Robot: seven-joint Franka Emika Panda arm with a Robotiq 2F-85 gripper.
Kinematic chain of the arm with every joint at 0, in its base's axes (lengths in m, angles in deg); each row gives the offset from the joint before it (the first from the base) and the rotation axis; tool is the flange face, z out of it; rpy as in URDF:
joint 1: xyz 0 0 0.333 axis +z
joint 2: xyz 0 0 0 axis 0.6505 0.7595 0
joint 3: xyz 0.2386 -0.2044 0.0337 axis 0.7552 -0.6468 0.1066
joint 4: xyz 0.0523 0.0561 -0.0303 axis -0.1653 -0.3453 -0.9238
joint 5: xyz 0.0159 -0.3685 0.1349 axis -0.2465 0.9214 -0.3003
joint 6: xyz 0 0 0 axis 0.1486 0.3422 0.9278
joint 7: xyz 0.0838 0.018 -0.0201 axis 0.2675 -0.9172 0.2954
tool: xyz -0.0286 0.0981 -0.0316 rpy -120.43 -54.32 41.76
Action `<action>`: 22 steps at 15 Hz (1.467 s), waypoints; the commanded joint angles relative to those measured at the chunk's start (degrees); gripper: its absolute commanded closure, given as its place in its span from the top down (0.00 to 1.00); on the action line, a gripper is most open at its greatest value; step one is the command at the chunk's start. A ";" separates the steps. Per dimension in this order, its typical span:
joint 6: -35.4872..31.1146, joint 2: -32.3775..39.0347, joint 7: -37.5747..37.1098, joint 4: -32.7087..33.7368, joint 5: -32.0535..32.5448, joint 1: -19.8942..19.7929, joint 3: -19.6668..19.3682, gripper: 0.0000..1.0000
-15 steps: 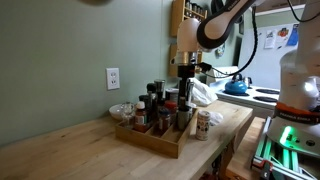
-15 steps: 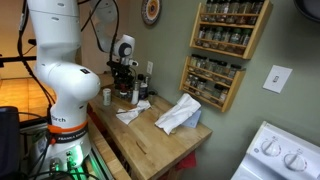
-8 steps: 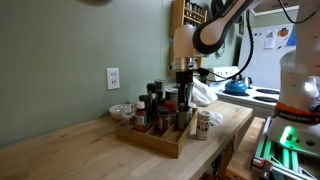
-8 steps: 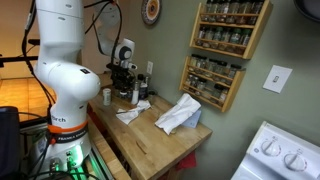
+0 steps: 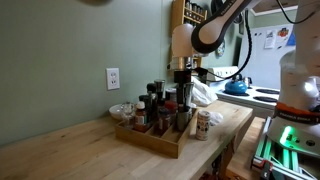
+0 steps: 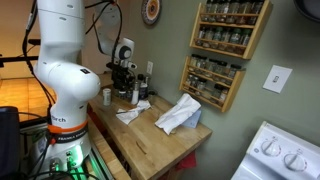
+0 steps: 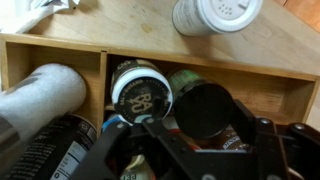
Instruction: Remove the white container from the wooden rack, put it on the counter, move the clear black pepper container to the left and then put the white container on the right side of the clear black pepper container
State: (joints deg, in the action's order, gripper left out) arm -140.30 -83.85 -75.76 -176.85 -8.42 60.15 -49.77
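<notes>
Wrist view: you are hanging the gripper (image 7: 195, 140) low inside the wooden rack (image 7: 60, 45), its jaws straddling a dark-capped bottle (image 7: 205, 108).
Claw: it is closing around that bottle but not yet pinching it.
White container (image 5: 204, 124): it is standing upright on the counter (image 5: 60, 150), just beside the rack's end.
Why, judging: you are probably going for the pepper bottle, to move it to the left.

Wooden rack (image 5: 150, 138) sits on the counter (image 5: 60, 150); bottles (image 7: 140, 92) stand in its compartments. White container (image 5: 204, 124) stands on the counter, just beside the rack's end. My gripper (image 5: 184, 100) hangs over the bottles.
</notes>
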 commanded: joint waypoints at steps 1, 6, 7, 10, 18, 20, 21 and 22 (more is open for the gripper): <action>1.87 0.38 0.13 0.84 -0.56 0.01 0.42 0.38; 2.25 -0.01 0.33 1.03 -0.79 0.08 0.55 0.31; 2.37 -0.14 0.58 1.34 -1.01 0.22 0.71 0.31; 3.08 -0.23 1.00 3.11 -0.90 0.86 1.58 0.31; 7.67 3.57 2.17 9.18 -1.69 2.41 3.51 0.31; 8.72 4.61 2.24 9.76 -2.31 2.42 3.73 0.31; 8.90 5.06 2.31 9.83 -2.65 2.37 3.81 0.31; 8.90 5.59 2.33 9.98 -2.90 2.34 3.88 0.31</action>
State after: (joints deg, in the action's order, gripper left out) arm -133.35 -80.20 -74.73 -168.33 -9.45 62.42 -46.14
